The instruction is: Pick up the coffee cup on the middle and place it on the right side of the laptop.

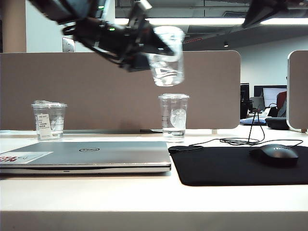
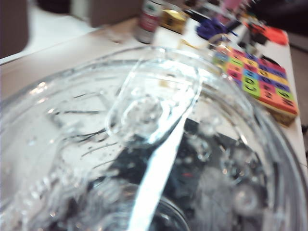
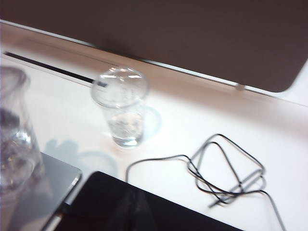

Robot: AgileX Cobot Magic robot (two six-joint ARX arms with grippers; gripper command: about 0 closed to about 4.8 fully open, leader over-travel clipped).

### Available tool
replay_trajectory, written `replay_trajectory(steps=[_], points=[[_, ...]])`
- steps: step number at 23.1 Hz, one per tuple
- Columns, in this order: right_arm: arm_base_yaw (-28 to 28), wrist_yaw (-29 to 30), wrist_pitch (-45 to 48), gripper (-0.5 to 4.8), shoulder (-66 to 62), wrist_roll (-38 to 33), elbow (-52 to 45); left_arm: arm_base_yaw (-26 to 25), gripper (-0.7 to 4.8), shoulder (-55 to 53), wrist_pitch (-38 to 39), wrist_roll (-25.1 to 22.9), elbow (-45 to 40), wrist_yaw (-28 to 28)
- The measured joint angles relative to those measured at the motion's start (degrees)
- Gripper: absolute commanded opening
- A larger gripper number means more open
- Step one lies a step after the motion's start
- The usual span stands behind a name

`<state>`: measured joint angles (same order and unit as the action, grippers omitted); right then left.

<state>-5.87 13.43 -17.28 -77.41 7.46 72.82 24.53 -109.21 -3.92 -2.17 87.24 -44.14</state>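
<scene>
The left arm (image 1: pixel 96 29) shows in the exterior view as a dark, nearly black body with rounded housings, small green indicator lights and a bundle of black cables looping beneath it. A pale grey bracket sits near its wrist. Its end effector (image 1: pixel 156 48) is black. The right arm (image 1: pixel 269 9) appears only as a dark, tapering shape along the upper edge.

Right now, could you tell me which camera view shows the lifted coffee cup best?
The exterior view: the coffee cup hangs whole above the table, tilted, held by the left gripper. The left wrist view shows only its blurred clear lid close up. The right wrist view catches a blurred part at its edge.
</scene>
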Motion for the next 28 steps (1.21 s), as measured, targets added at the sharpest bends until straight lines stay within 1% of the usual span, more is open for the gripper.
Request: replay_trajectory(steps=[2,3,6,9,11,12,14,17,19,23,26,27,28], points=[[0.0,-1.53,-1.57,-0.05,0.72,1.18,-0.02,2.84,3.07,0.11,-0.2,-1.75,-0.63,1.68],[0.0,-2.21,-2.4,-0.05,1.44,1.6,-0.02,5.18,3.08,0.13,-0.55,-3.23,-1.6,3.82],[0.0,-4.2,-2.54,-0.05,2.51,2.14,-0.02,9.66,3.08,0.11,-1.25,-6.32,-3.43,10.47],[0.0,-5.55,-3.23,-0.05,3.45,3.19,-0.02,13.07,3.07,-0.02,-4.15,-7.3,-6.05,14.67],[0.0,-6.21,-3.3,-0.05,3.93,3.45,-0.02,14.73,3.07,-0.26,-8.28,-6.29,-8.76,16.41],[0.0,-7.13,-3.41,-0.05,4.48,3.54,-0.02,16.39,3.08,-0.74,-12.46,-4.2,-11.41,19.5],[0.0,-8.04,-4.31,-0.05,5.01,3.56,-0.02,17.62,3.07,-1.66,-16.37,-1.57,-14.86,25.31],[0.0,-8.9,-4.76,-0.05,5.7,3.58,-0.02,17.9,3.07,-2.54,-20.52,-0.72,-18.08,30.16],[0.0,-8.92,-4.76,-0.05,6.08,3.56,-0.02,18.14,3.07,-3.23,-21.38,-0.59,-18.95,32.81],[-0.04,-8.92,-4.92,-0.05,6.29,3.58,-0.02,18.34,3.08,-6.25,-22.08,1.25,-19.26,33.57],[-0.02,-8.92,-5.05,-0.05,6.29,3.56,-0.02,18.34,3.1,-7.96,-24.11,3.06,-19.34,33.9],[-0.02,-8.92,-5.09,-0.05,6.29,3.56,-0.02,18.43,3.17,-8.24,-24.55,3.72,-19.34,33.97],[-0.02,-8.92,-5.2,-0.05,6.29,3.56,-0.02,18.51,3.96,-8.5,-24.85,4.46,-19.34,34.27]])
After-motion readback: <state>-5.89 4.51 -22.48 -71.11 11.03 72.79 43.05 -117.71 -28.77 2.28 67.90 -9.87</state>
